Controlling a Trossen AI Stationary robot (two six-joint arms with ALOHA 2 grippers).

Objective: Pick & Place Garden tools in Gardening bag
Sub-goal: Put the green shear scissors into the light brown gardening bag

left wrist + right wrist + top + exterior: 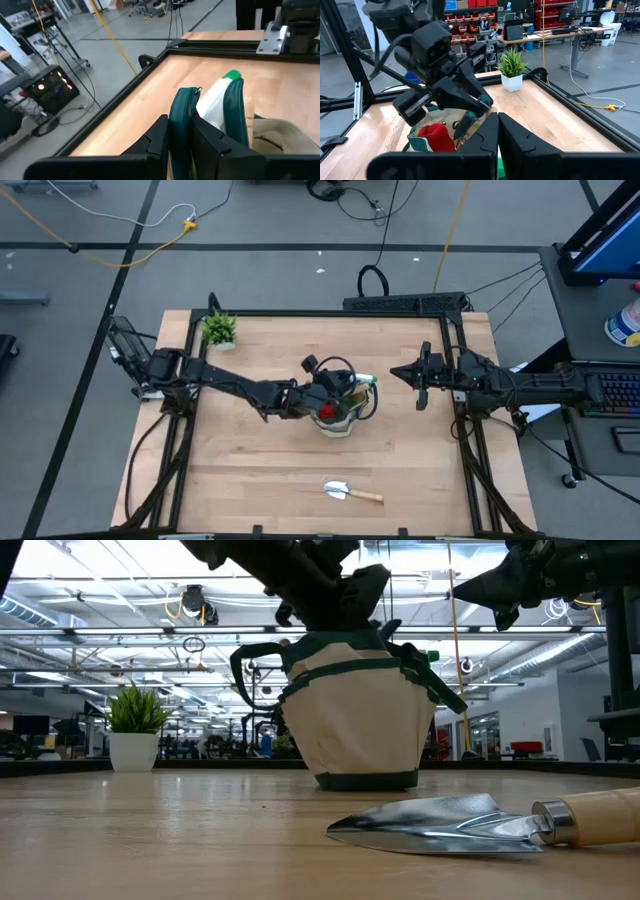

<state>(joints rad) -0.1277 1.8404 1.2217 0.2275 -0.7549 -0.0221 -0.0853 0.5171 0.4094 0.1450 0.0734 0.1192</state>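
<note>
The beige gardening bag [338,412] with dark green trim stands upright on its base in the middle of the table and shows in the low view [355,715]. A red glove [437,136] and a spray bottle with a white and green nozzle [220,97] sit in it. My left gripper [333,385] is shut on one grip of a pair of hand pruners. A metal trowel with a wooden handle [352,493] lies flat near the table's near edge. My right gripper [420,376] hovers shut and empty to the right of the bag. My left gripper pinches the hand pruners' dark green grip between its two fingers. The fingers come from the table's left, slanting down over the bag's mouth. The bag stays upright with its base [365,780] on the table.
A small potted green plant [218,329] stands at the table's far left corner. A black frame [330,313] runs around the table's edge. Bare wood lies between the bag and the trowel.
</note>
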